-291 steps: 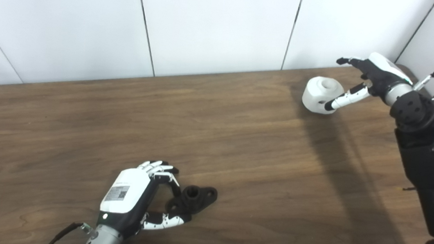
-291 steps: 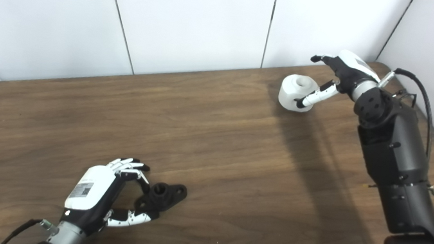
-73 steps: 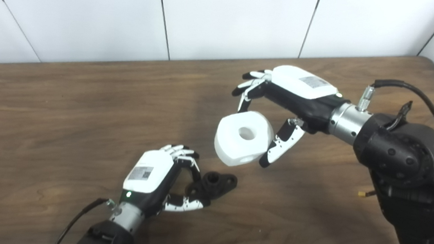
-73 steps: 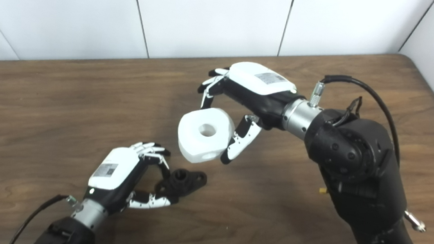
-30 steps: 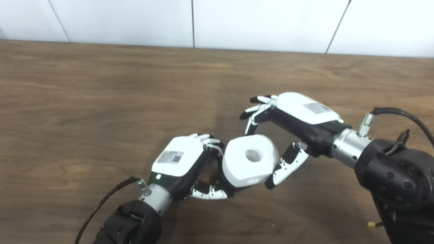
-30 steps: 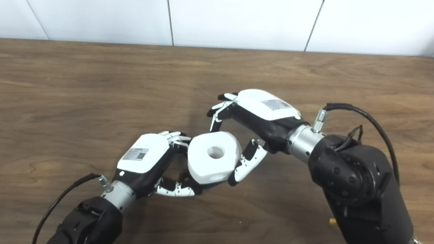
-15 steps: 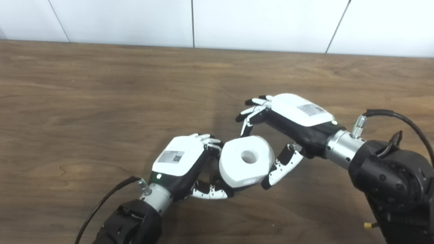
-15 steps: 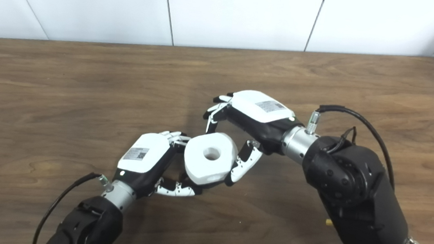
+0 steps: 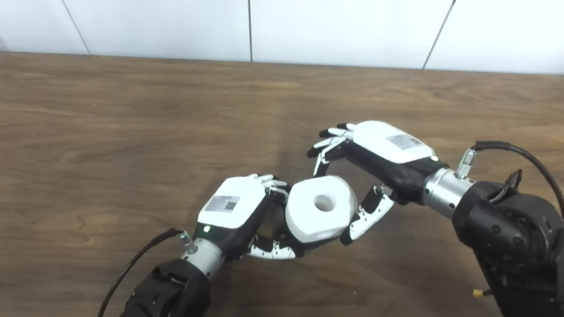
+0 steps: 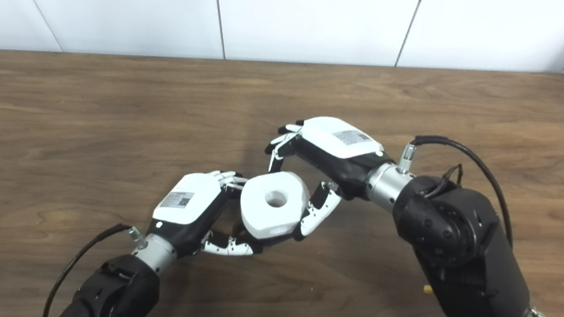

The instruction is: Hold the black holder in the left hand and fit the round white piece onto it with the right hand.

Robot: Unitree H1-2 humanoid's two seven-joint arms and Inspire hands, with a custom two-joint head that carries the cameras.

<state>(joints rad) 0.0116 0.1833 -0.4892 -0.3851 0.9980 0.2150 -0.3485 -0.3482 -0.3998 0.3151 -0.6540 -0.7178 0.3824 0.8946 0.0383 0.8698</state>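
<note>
The round white piece [image 9: 321,210] with a centre hole hangs low over the table, tilted a little, and my right hand [image 9: 380,149] is shut on it, fingers at its far side and thumb at its near right. It sits right against the fingers [image 10: 226,178] of my left hand [image 10: 186,206]. That hand is curled, thumb [image 9: 274,251] under the piece, gripping the black holder. The white piece covers the holder almost wholly; only a dark sliver shows by the thumb. Whether the hole sits on the holder's post I cannot tell.
The brown wooden table [image 9: 85,126] stretches wide to the left and behind the hands, ending at a white panelled wall [image 9: 325,19]. A black cable [image 9: 517,153] loops off my right wrist, another [image 9: 134,268] off my left forearm.
Over the last second my right hand has held the white piece still against my left hand's fingers. My left hand has stayed put.
</note>
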